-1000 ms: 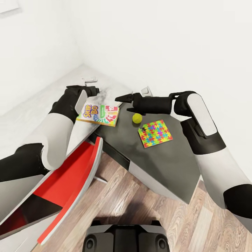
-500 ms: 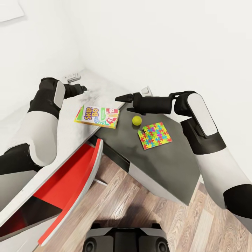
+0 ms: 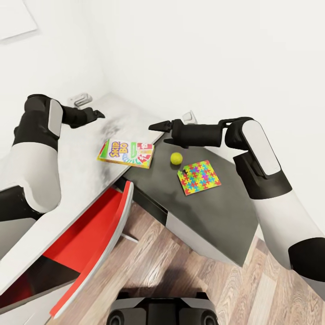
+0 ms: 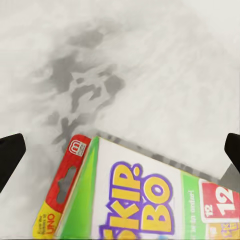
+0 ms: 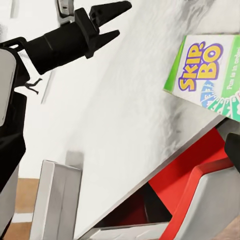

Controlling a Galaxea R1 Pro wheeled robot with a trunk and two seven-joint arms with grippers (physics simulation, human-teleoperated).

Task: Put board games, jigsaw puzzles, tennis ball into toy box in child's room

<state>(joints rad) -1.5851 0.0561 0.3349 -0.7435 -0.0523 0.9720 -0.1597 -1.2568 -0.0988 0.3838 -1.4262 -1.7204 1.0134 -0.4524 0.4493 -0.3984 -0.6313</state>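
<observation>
The SKIP BO box [image 3: 128, 152] lies flat on the pale grey top of the table [image 3: 54, 180], at the edge where this top meets the lower dark grey wing [image 3: 212, 212]; one corner of it hangs a little over that edge. It is a thin rectangular box of printed card, glossy, with sharp straight sides. I judge it light and rather stiff, but slippery on the smooth top. Because it is so flat, a hold from above has little to grip; the overhanging corner seems the best place to pinch it, one finger above and one below.

In the left wrist view a strip, red and yellow with the word UNO [image 4: 62, 192], shows along the green side of the box, and is part of the same box.

The tennis ball [image 3: 176, 158] sits on the dark wing, near the box, and just beside it the jigsaw puzzle [image 3: 199, 177] lies flat. The ball is round and fuzzy, probably light and ready to roll. The puzzle is a very thin sheet of joined pieces, perhaps bendable, and hard to lift from the surface.

The left gripper [image 3: 97, 113] hangs over the pale top, apart from the box, with its fingers spread and empty. The right gripper [image 3: 159, 127] hovers above the ball, its fingers wide apart, holding nothing.
</observation>
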